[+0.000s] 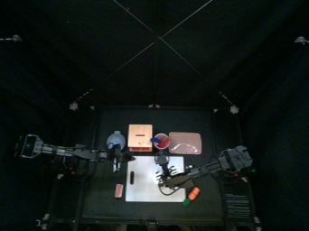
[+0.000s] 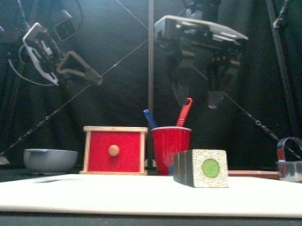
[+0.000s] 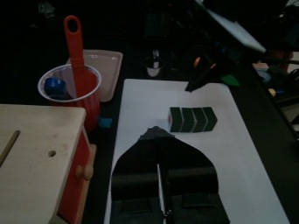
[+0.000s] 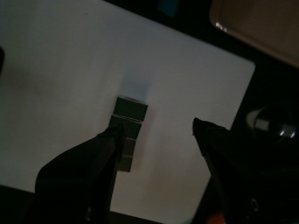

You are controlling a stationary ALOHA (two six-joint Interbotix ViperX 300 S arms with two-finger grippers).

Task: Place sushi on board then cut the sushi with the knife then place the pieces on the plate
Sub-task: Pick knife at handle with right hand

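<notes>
The dark green sushi roll [image 2: 203, 168] lies in one piece on the white cutting board [image 2: 141, 196]. My right gripper [image 2: 196, 88] hangs open above it, and in the right wrist view the sushi roll [image 4: 128, 131] shows just past the open right gripper [image 4: 158, 131]. My left gripper [image 3: 153, 133] is shut and empty, raised near the board's left edge, a short way from the sushi roll [image 3: 193, 118]. The red cup [image 2: 171, 148] behind the board holds the red knife [image 3: 75, 48] and a blue one. The pink tray [image 1: 185, 142] lies at the back right.
A wooden box with a red drawer front [image 2: 116, 150] stands left of the cup, and a blue-grey bowl [image 2: 49, 160] further left. A metal cutter [image 2: 290, 152] sits at the right edge. Two small toys [image 1: 190, 197] lie near the table's front.
</notes>
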